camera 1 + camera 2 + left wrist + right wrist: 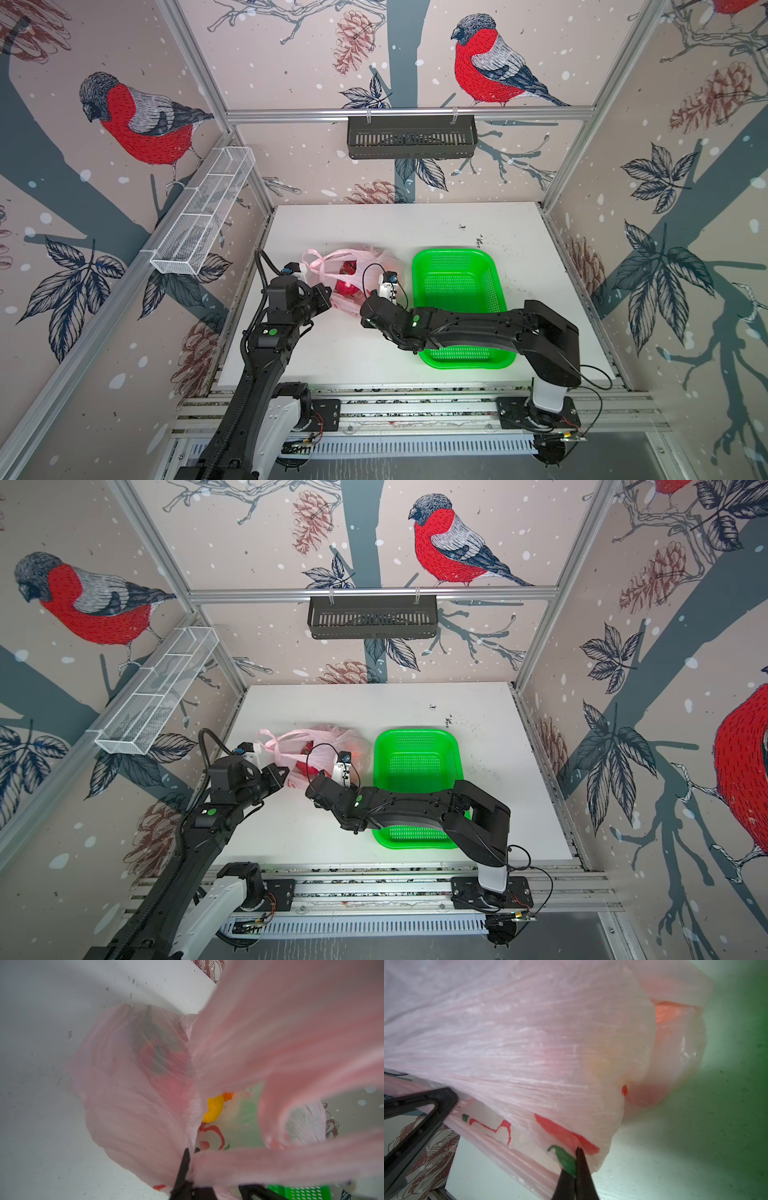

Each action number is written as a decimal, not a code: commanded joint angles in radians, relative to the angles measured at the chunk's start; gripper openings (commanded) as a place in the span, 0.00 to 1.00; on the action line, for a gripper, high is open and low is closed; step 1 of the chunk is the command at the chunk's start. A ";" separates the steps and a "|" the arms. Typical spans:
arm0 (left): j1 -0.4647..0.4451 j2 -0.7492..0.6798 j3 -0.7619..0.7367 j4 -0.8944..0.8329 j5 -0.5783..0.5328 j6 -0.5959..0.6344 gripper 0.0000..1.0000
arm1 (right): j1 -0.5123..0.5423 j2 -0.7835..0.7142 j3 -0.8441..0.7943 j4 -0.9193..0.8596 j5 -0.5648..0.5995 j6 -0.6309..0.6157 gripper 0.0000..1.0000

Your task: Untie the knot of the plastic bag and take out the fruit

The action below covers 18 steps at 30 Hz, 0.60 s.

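The pale pink plastic bag [365, 259] lies on the white table [415, 226], left of the green basket. Its handle strips bunch into the knot [319, 262] at the bag's left end. Red dragon fruit [345, 286] shows through the bag's mouth in both top views. In the left wrist view a yellow ball [214, 1109] and an orange one [228, 1096] lie inside. My left gripper [190, 1150] is shut on the bag's thin plastic at the mouth edge. My right gripper [576, 1151] is shut on the plastic beside the red and green print [562, 1132].
A bright green perforated basket [457, 255] stands right of the bag, and my right arm [478, 328] reaches across its near half. A black slotted shelf [411, 137] hangs on the back wall. A white wire rack [203, 216] hangs on the left wall.
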 commanded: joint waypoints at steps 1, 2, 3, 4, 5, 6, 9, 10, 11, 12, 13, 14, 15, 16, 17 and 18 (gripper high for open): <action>0.005 -0.005 0.000 0.031 -0.111 -0.004 0.00 | 0.002 0.007 -0.020 -0.129 0.048 0.053 0.06; 0.006 -0.005 -0.003 0.025 -0.117 -0.011 0.00 | 0.003 0.010 -0.020 -0.134 0.043 0.055 0.06; 0.005 -0.005 -0.007 0.025 -0.119 -0.019 0.00 | 0.004 0.013 -0.019 -0.139 0.041 0.055 0.07; 0.005 -0.004 -0.013 0.027 -0.120 -0.026 0.00 | 0.003 0.014 -0.018 -0.146 0.039 0.056 0.07; 0.005 -0.004 -0.024 0.036 -0.119 -0.035 0.00 | 0.004 0.015 -0.017 -0.153 0.036 0.055 0.08; 0.006 -0.002 -0.034 0.041 -0.120 -0.045 0.00 | 0.002 0.016 -0.017 -0.161 0.032 0.055 0.08; 0.005 0.007 -0.059 0.051 -0.139 -0.067 0.00 | -0.002 0.024 -0.021 -0.175 0.012 0.051 0.09; 0.005 0.010 -0.065 0.055 -0.142 -0.071 0.00 | -0.002 0.027 -0.022 -0.175 0.007 0.051 0.09; 0.006 0.013 -0.071 0.059 -0.142 -0.075 0.00 | -0.003 0.029 -0.024 -0.173 0.002 0.050 0.09; 0.005 0.016 -0.075 0.063 -0.140 -0.078 0.00 | -0.004 0.032 -0.025 -0.173 -0.001 0.048 0.09; 0.006 0.019 -0.078 0.068 -0.136 -0.084 0.00 | -0.005 0.032 -0.023 -0.171 -0.004 0.044 0.10; 0.006 0.022 -0.082 0.071 -0.132 -0.085 0.00 | -0.005 0.029 -0.020 -0.171 -0.002 0.037 0.10; 0.006 0.022 -0.085 0.074 -0.130 -0.087 0.00 | -0.005 0.026 -0.018 -0.171 0.002 0.030 0.11; 0.006 0.020 -0.089 0.076 -0.130 -0.089 0.00 | -0.005 0.022 -0.012 -0.174 0.007 0.021 0.12; 0.006 0.017 -0.092 0.076 -0.132 -0.089 0.00 | -0.004 0.015 -0.007 -0.181 0.011 0.012 0.14; 0.006 0.013 -0.096 0.077 -0.134 -0.088 0.00 | -0.003 0.011 0.000 -0.193 0.016 0.008 0.15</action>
